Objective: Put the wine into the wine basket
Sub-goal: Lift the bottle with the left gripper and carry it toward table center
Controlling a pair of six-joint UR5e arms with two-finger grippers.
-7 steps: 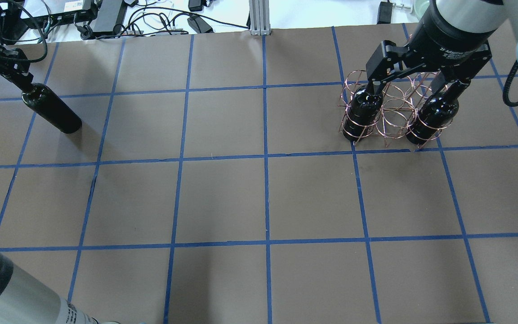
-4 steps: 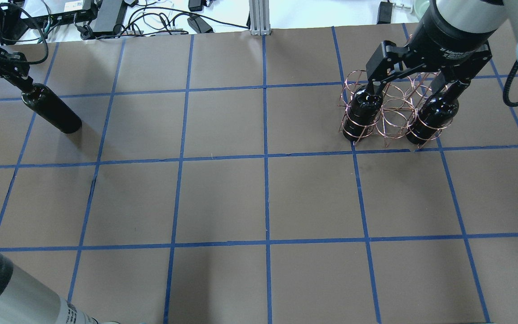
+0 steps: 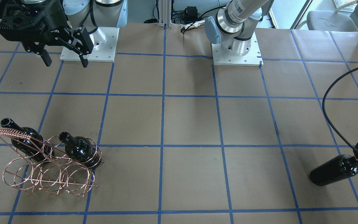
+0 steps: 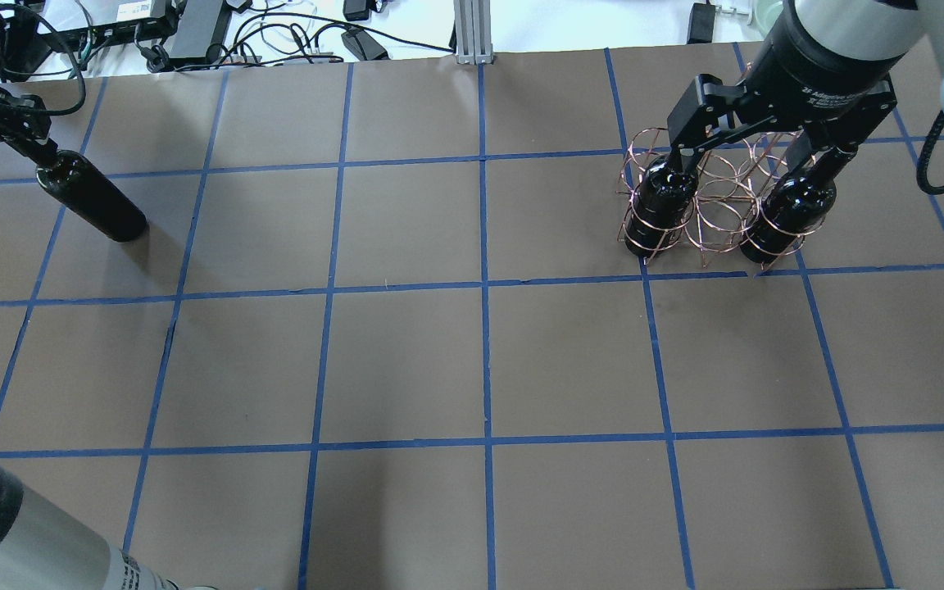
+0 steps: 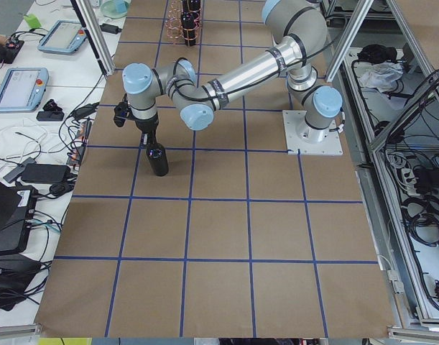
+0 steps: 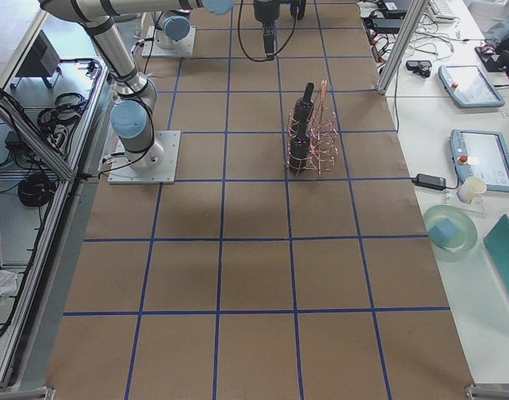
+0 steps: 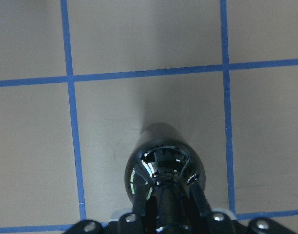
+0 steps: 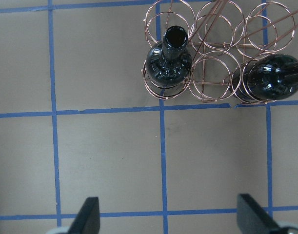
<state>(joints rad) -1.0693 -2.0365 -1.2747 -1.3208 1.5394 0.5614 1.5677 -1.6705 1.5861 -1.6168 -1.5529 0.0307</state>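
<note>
- The left arm reaches out low across the brown paper-covered worktop (image 4: 406, 360) with its blue tape grid. Its elbow is bent and its wrist points straight down near the worktop's far left edge.
- The left pincer (image 7: 164, 214) is clamped on the slim neck of a glossy black glass wine bottle (image 4: 93, 199), one finger on each side of the neck.
- That bottle stands upright beneath the wrist. Its base still rests on the worktop.
- The bottle is well apart from the copper thin-wire wine basket (image 4: 718, 209), which sits on the opposite, right side of the worktop.
- The right arm holds its wrist high above the worktop, pointing down, on the robot's side of the basket.
- The right pincer (image 3: 64, 62) has its fingers (image 8: 88, 217) spread wide apart, gripping nothing.
- A second black bottle (image 4: 662, 197) and a third black bottle (image 4: 791, 211) stand upright in the basket, in the two end rings of the row nearer the robot.
- The basket's coil-wrapped handle bar (image 3: 12, 133) rises beside the neck of one of them.
</note>
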